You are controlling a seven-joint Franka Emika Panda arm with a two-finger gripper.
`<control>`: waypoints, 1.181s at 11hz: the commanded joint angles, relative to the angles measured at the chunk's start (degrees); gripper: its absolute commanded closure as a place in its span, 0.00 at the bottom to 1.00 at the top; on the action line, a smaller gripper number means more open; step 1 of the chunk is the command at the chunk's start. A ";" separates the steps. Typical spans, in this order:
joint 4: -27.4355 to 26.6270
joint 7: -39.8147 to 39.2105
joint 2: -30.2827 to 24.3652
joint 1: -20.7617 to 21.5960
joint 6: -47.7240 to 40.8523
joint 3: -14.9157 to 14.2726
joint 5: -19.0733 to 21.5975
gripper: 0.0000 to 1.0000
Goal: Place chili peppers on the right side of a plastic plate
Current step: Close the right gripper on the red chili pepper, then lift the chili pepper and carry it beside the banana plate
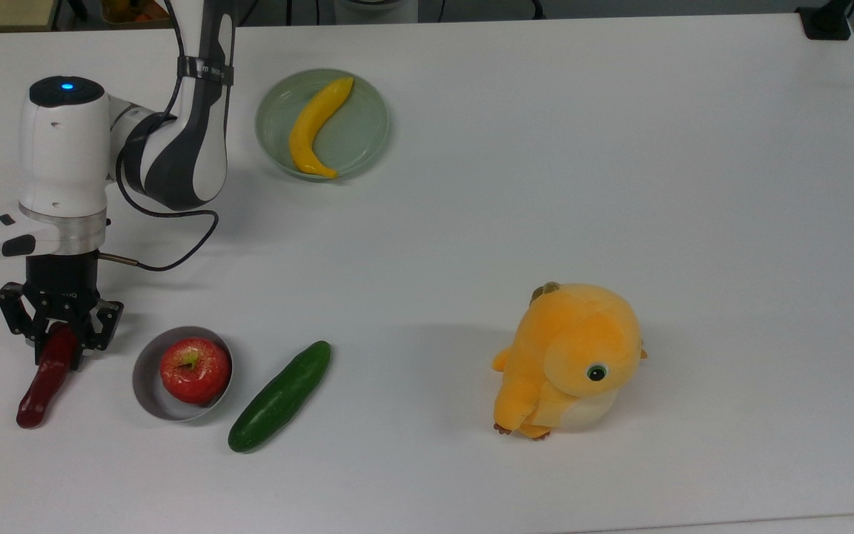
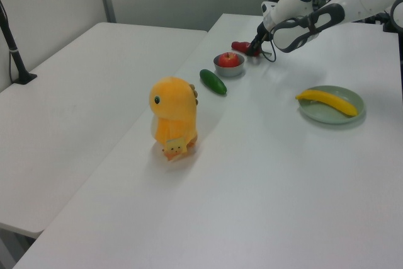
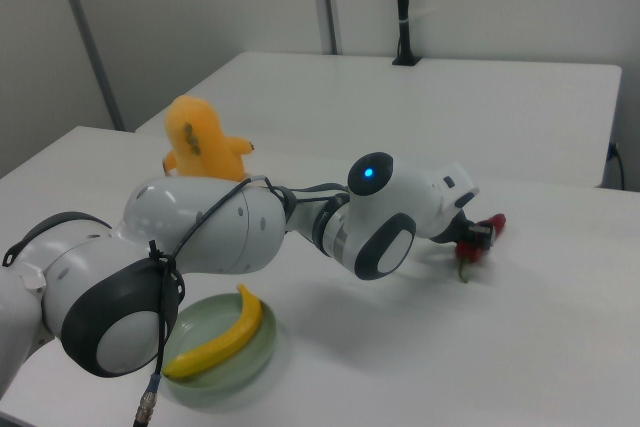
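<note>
In the top view, the gripper (image 1: 57, 335) sits at the lower left of the frame, its fingers clenched on the upper end of the chili peppers (image 1: 45, 378), a single dark red chili that slants down toward the frame's lower left over the white worktop (image 1: 545, 163). Just to the right of it stands a grey bowl (image 1: 147, 387) holding a red apple (image 1: 195, 370), then a green cucumber (image 1: 280, 397) lying diagonally, and further right an orange plush toy (image 1: 571, 360). The plastic plate (image 1: 360, 137) is at the upper middle-left, well apart from the chili, with a yellow banana (image 1: 316, 124) lying across it. In the left view, the gripper (image 2: 255, 47) is at the upper right, grasping the chili (image 2: 240, 46) just beyond the bowl (image 2: 229, 69); the plate (image 2: 343, 113) lies at the right edge with the banana (image 2: 327, 101) on it. In the right view, the gripper (image 3: 470, 240) is at centre right, and the chili (image 3: 486, 228) pokes out past it; the plate (image 3: 255, 362) sits at the lower left behind the arm, well apart.
</note>
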 commanded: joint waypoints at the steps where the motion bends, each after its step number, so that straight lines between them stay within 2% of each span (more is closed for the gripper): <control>1: -2.19 -0.42 -1.81 0.48 0.75 -0.72 -0.61 0.68; 8: -16.08 0.46 -19.39 0.57 -1.70 -0.45 0.44 0.68; 13: -15.92 0.37 -30.29 0.57 -28.37 -0.45 2.20 0.68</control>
